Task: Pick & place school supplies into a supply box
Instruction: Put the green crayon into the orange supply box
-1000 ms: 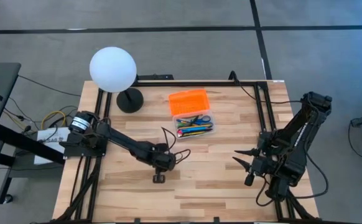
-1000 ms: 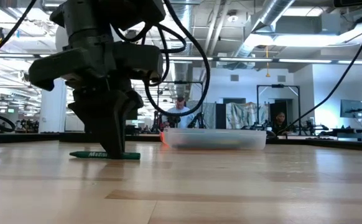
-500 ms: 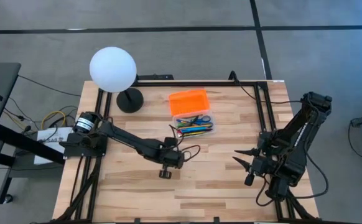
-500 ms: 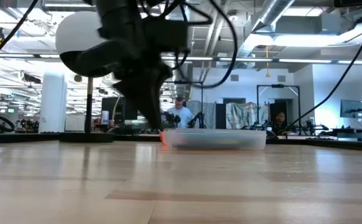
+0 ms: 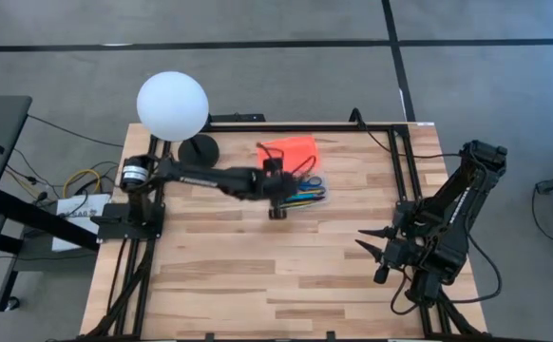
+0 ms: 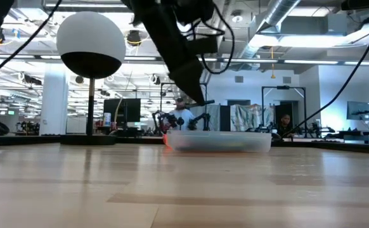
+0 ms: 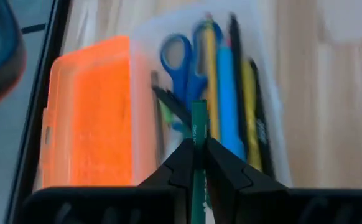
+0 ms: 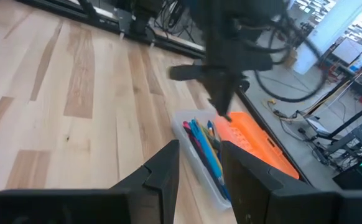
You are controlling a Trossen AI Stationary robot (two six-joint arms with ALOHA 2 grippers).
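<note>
Supply box (image 5: 294,188) sits upper centre in the high view, its orange lid (image 5: 288,152) folded open behind it, with blue scissors (image 7: 180,62) and several pens already inside; the left gripper (image 7: 197,163) hangs over it, fingers closed on a green marker (image 7: 198,134). Release risk: the marker looks to lie along the box's length, but let go while skewed or off-centre it could bridge the rim or roll onto the table (image 5: 286,271). The right gripper (image 5: 376,249) waits lower right, fingers parted and empty.
</note>
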